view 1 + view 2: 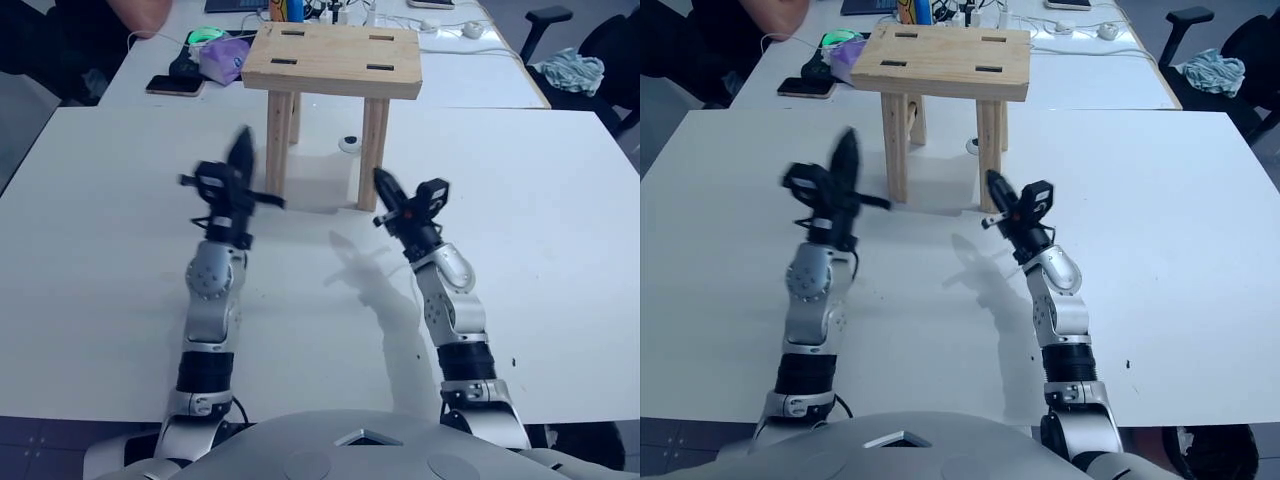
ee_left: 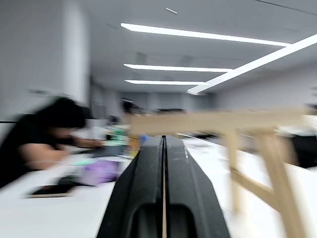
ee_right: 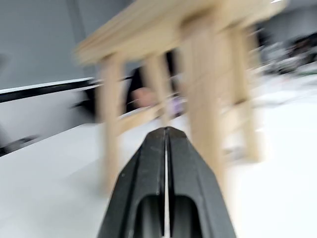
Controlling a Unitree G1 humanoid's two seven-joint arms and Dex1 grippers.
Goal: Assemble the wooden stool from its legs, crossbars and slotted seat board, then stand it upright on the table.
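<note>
Both forearms rise from the near edge of the white bench (image 1: 540, 260). The left hand (image 1: 240, 148) points up and away, its fingers pressed together with nothing between them. The right hand (image 1: 384, 186) tilts forward and inward, also closed on nothing. The stool (image 1: 333, 58) stands upright on the far half of the bench between the two hands. The left hand is near its front left leg but apart. The right hand's tip is just beside the front right leg, and contact cannot be told. Bare bench spreads wide on both sides. A phone (image 1: 176, 85) lies beyond the far edge.
</note>
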